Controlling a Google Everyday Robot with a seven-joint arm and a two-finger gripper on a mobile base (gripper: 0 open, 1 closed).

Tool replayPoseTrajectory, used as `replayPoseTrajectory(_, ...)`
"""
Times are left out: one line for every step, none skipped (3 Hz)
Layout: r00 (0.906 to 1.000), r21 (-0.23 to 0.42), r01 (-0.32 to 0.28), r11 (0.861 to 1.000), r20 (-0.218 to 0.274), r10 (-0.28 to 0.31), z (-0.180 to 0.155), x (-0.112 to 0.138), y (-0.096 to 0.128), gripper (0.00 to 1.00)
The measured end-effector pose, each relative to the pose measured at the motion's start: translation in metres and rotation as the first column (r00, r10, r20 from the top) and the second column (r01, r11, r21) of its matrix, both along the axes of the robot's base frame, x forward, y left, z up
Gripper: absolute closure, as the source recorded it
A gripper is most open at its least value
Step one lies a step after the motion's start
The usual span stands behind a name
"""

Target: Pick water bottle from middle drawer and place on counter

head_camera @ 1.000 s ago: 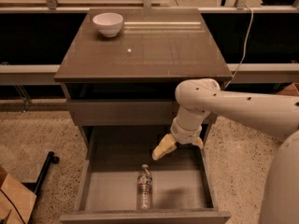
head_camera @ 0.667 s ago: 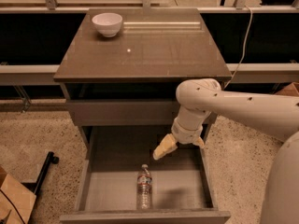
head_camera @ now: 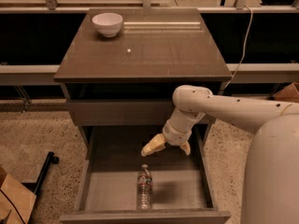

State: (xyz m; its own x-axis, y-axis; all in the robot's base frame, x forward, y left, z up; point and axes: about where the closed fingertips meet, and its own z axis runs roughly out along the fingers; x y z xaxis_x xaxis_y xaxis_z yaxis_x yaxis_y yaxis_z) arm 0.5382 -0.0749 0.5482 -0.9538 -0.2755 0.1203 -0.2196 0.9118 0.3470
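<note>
The water bottle is sitting in the middle drawer. It is a clear, ribbed plastic cylinder with a white cap and a thin label band around its waist. Its cap end is showing toward the back of the drawer and its base is lying just beside the front wall; whether it is standing or lying flat is not something I can tell. The drawer is standing pulled out, a deep grey-brown box with straight walls and a smooth, pale grey floor. Bare floor is lying open on both sides of the bottle and behind it.

The gripper is hanging above the rear half of the drawer, behind the bottle and slightly to its right, well apart from it. Its two pale yellowish fingers are spreading apart with nothing between them. The smooth white arm is reaching in from the right, crossing in front of a flat drawer front above.

The counter is topping the cabinet, a glossy grey-brown square slab with a thin edge. A round white bowl is sitting near its back left corner, leaving most of the surface bare. Speckled flooring is surrounding the cabinet, with a cardboard box at the lower left.
</note>
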Motion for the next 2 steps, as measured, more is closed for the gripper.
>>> replayPoseTrajectory(0.9941, 0.027, 0.089, 0.996, -0.065, -0.087, -0.034, 0.008, 0.023, 0.00)
replayPoseTrajectory(0.9749, 0.013, 0.181, 0.983, -0.134, -0.178, -0.066, 0.003, 0.035, 0.00)
